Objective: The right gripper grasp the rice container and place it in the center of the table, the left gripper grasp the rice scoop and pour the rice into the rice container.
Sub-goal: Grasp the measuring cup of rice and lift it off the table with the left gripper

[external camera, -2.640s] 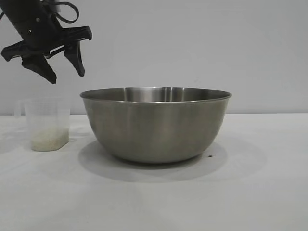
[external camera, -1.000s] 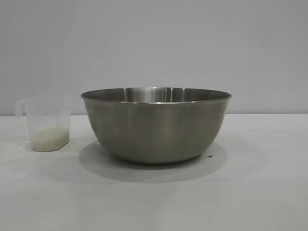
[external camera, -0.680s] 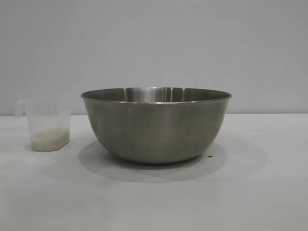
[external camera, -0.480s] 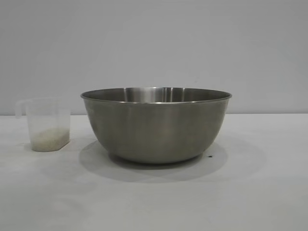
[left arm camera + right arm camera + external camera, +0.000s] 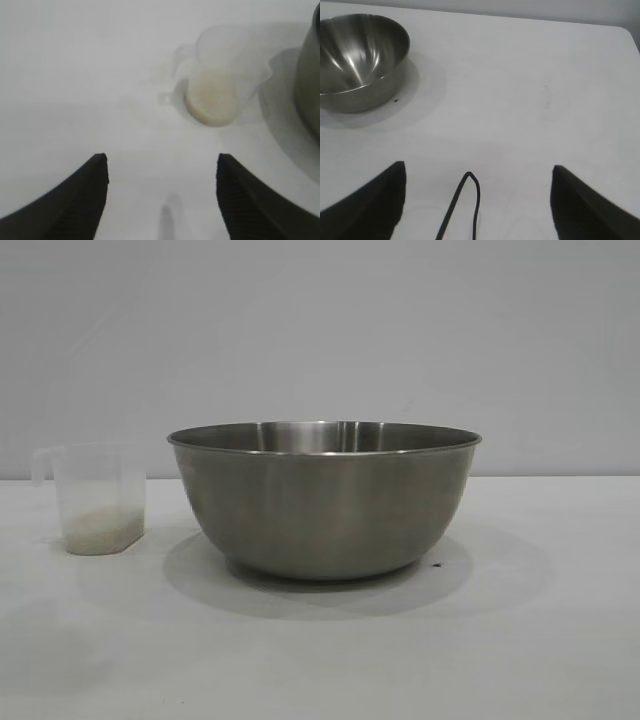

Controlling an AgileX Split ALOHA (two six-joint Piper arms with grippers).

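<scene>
The rice container (image 5: 325, 500), a big steel bowl, stands mid-table; the part of its inside seen in the right wrist view (image 5: 360, 55) is bare steel. Left of it stands the rice scoop (image 5: 98, 500), upright, with rice (image 5: 102, 530) in its bottom. Neither gripper shows in the exterior view. My left gripper (image 5: 161, 162) hangs open and empty over the table, back from the rice scoop (image 5: 225, 75) and its rice (image 5: 212, 100), with the bowl's wall (image 5: 311, 90) at the edge. My right gripper (image 5: 477, 167) is open and empty, far from the bowl.
The white table (image 5: 520, 640) runs to a rounded far corner (image 5: 625, 32) in the right wrist view. A black cable loop (image 5: 470, 180) hangs between the right gripper's fingers. A small dark speck (image 5: 437, 564) lies beside the bowl.
The left gripper, which hung open above the scoop at first, has left the exterior view. Bowl and scoop have not moved.
</scene>
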